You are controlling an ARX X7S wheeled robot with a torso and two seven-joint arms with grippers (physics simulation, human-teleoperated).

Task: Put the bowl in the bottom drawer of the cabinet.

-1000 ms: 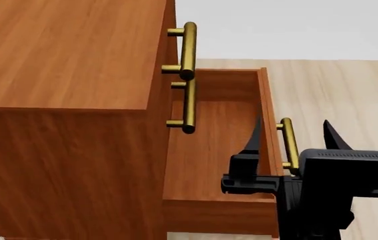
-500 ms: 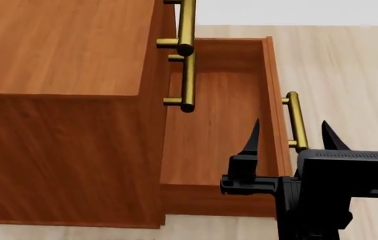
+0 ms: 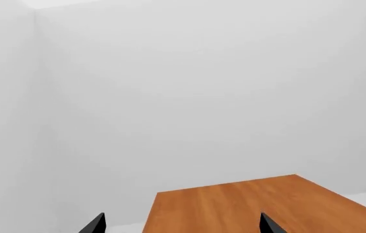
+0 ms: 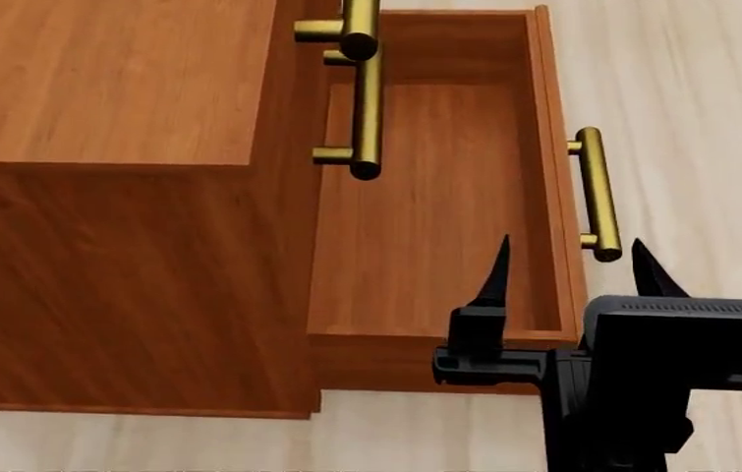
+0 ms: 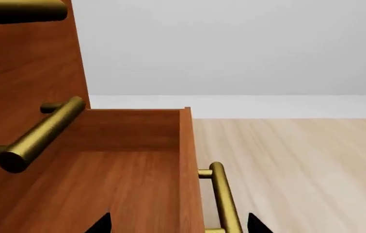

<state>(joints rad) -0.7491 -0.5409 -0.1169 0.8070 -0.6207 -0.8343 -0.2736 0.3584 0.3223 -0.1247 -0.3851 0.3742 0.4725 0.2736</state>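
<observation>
**Entry: bottom drawer open and vacant; bowl not located**

- Right gripper: fingers apart, nothing between them. It hangs over the near corner of the bottom drawer, straddling the drawer's front panel, with the brass handle just ahead of its outer finger.
- Bottom drawer: pulled well out of the cabinet; its floor, ahead of and below the gripper, is bare.
- Two upper handles: closed fronts, to the inner side of the gripper and higher.
- Left gripper: only two dark fingertips show in its wrist view, set wide apart and holding nothing, with a wooden top surface beyond them.
- Bowl: in none of the views; its place cannot be given.

Step in hand, by judgement: opening is done and the fetch is not yet begun. The next move calls for finding the bowl, grasping it by the rim, and lowering it into the open box clear of the upper handles.

Hidden or cut off: the left arm in the head view, and the cabinet's far side.
</observation>
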